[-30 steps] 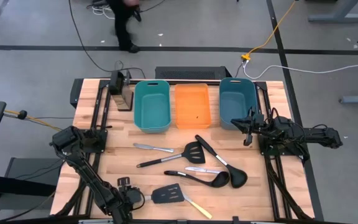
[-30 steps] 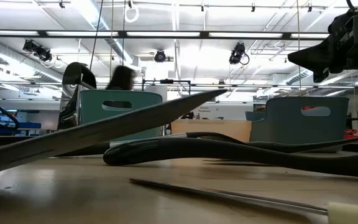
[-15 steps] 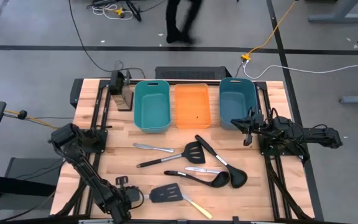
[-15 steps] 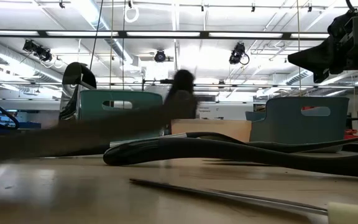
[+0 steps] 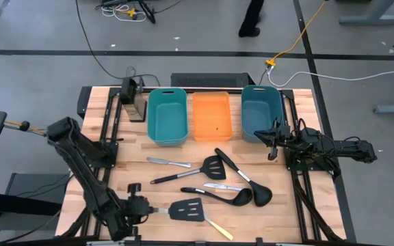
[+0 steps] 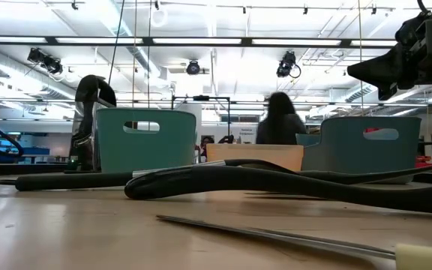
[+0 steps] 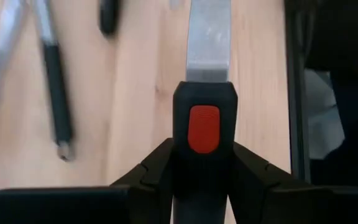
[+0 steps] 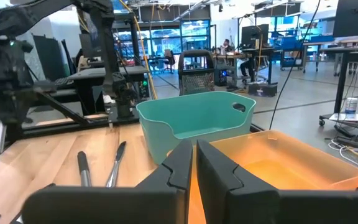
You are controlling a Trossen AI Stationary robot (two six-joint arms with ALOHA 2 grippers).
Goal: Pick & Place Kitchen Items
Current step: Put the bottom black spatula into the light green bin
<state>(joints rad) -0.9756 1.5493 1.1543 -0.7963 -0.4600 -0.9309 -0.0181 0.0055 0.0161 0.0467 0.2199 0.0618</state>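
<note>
Even, bright overhead light fills the high view, so the wooden table (image 5: 125,174) shows only short, soft shadows under the utensils and no glare. In the low view the ceiling light strips (image 6: 201,41) blow out to white, the bins stand backlit and dull, and the nearest things, a thin blade (image 6: 276,236) at the table's near edge and the black handle (image 6: 276,184) behind it, are soft and out of focus. The left wrist view is blurred toward its far side, with a pale sheen on the spatula's metal neck (image 7: 208,37), while the right wrist view is sharp in the distance and soft on its own dark fingers (image 8: 179,165).
</note>
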